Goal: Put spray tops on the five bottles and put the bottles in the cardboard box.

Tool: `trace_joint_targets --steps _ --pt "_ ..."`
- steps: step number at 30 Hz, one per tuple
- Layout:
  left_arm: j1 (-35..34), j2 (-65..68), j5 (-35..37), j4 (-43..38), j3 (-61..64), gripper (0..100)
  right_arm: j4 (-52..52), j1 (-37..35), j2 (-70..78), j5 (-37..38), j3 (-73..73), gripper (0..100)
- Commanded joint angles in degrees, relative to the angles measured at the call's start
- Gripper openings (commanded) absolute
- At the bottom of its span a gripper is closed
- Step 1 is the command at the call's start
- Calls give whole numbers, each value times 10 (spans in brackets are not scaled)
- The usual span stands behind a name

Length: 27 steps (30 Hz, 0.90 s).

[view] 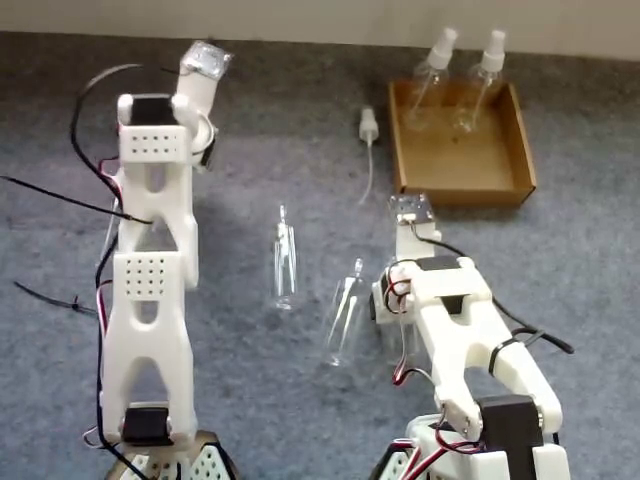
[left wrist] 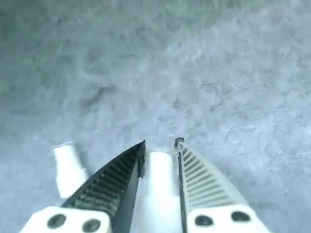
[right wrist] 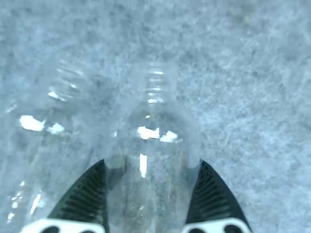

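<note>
The left gripper is clamped on a white spray top, with a second white top just beside it. The right gripper grips a clear bottle across its body, and another bottle lies alongside. In the high view the cardboard box lies at its 1 o'clock.

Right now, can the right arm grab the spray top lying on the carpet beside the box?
Probably not yet: its jaws hold a clear bottle. The loose spray top lies uncovered, so the way looks free once they let go.
</note>
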Motion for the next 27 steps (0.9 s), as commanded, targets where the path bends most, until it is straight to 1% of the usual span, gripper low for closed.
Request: trace_joint_targets --steps 1,4,8,12,14,17,20,22,23,24,27 --pt "-32 -182 12 27 58 5 -20 0 2 7 0 5" --pt "-59 -310 41 27 172 5 22 -1 -3 7 -3 5" --pt "-54 -530 45 26 391 5 42 -1 -66 6 8 5" --pt "3 -761 44 24 590 5 15 -3 -211 7 89 5" --pt "46 -861 44 24 661 5 1 -3 -301 11 136 4" --pt "119 -974 45 23 749 5 1 -3 -436 44 193 4" --pt "183 -1036 45 16 813 5 2 -3 -553 51 249 4" --pt "194 -1036 45 -31 858 5 3 -3 -613 51 286 4" --pt "182 -1028 42 -68 884 5 6 -3 -634 51 301 4" --pt "155 -1013 42 -110 912 5 15 -3 -648 52 313 4" --pt "57 -940 45 -251 991 5 54 -3 -655 73 321 4"
